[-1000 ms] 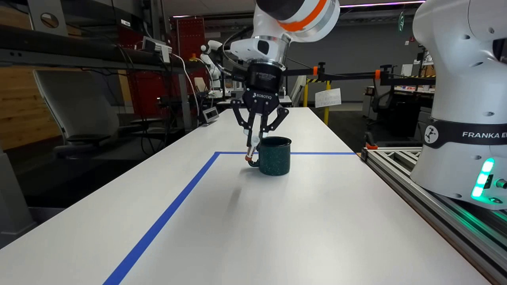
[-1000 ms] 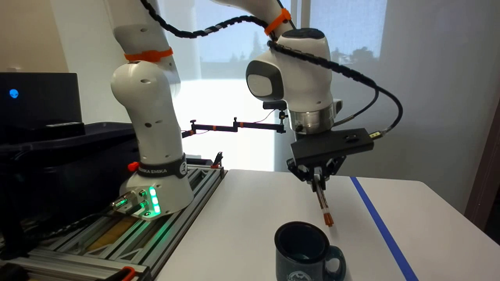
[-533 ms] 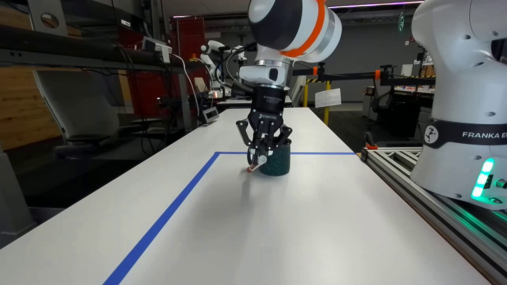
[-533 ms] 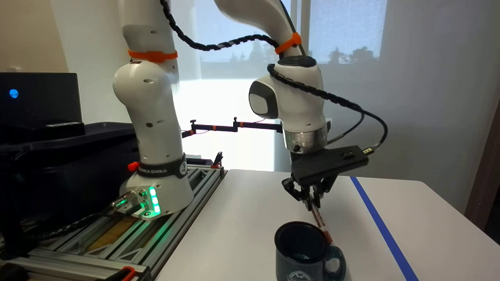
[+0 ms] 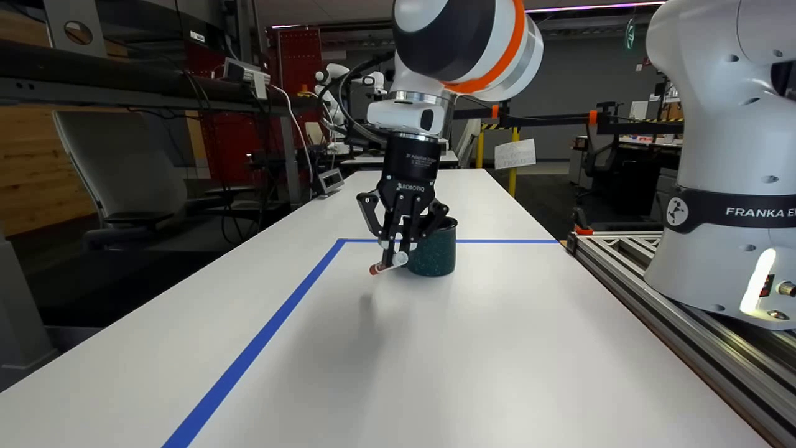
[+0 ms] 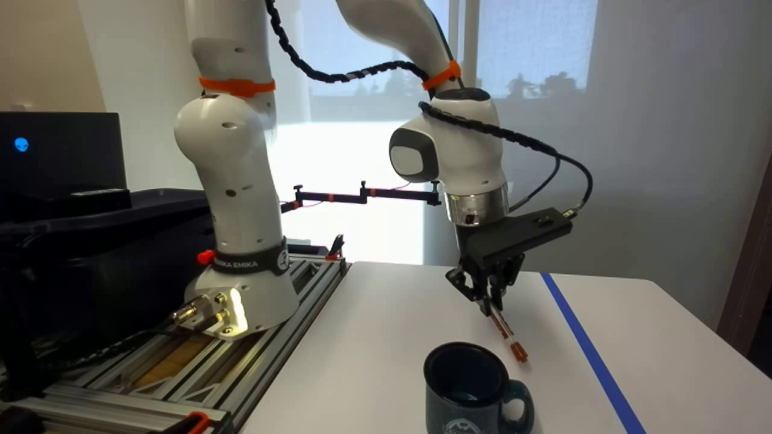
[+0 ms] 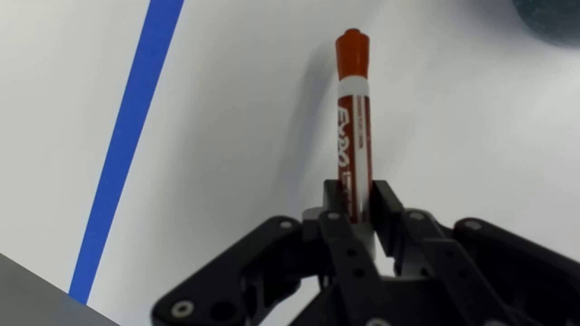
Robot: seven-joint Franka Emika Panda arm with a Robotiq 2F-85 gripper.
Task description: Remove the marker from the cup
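Note:
The marker [image 7: 355,131] is reddish-brown with white parts and an orange-red cap. My gripper [image 7: 355,197] is shut on its rear part, and the cap end points out and down at a slant. In both exterior views the marker [image 5: 388,264] [image 6: 505,333] is outside the cup, low over the table; I cannot tell whether its cap touches the surface. The gripper [image 5: 396,247] [image 6: 490,301] is beside the cup. The dark teal cup [image 5: 433,254] [image 6: 463,413] stands upright with its handle [image 6: 523,407] on one side. Only its edge [image 7: 555,20] shows in the wrist view.
The white table [image 5: 472,348] carries a blue tape line [image 5: 261,339] [image 6: 594,355], also in the wrist view [image 7: 127,145]. The robot base [image 5: 727,249] stands on a metal rail frame [image 5: 678,348] along one table edge. A small grey device [image 5: 331,180] lies near the far edge.
My gripper has lowered with the marker, then moved slightly away from the cup. The marker lies more slanted than before. The cup has not moved. The base light changed from green to white.

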